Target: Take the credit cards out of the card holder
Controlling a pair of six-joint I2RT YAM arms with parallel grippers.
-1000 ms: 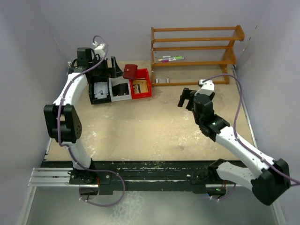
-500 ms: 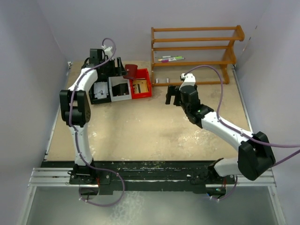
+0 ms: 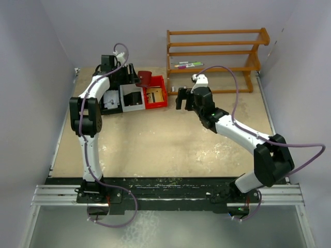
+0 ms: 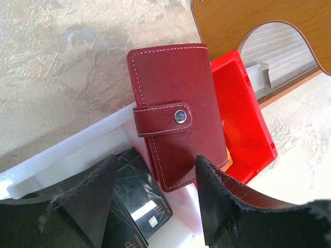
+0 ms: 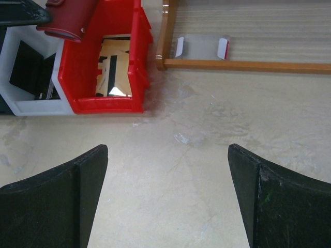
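Card holder shut, no cards out yet
On the desk [image 3: 170, 139], the maroon card holder [image 4: 173, 113] lies across the edges of the white bin [image 4: 67, 152] and red bin [image 4: 243, 103], strap snapped shut. The left claw [image 4: 155, 165] hangs over it, spread, pinching nothing. The right claw [image 5: 166, 152] is spread wide above bare desk nearby. I think the credit cards are inside it, so everything is left: grab, unsnap, pull

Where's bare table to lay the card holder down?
Free: the table centre, on the near side of the red bin and white bin. Crowded: the far left corner, where bins, card holder and left gripper bunch; the right gripper hangs before the rack.
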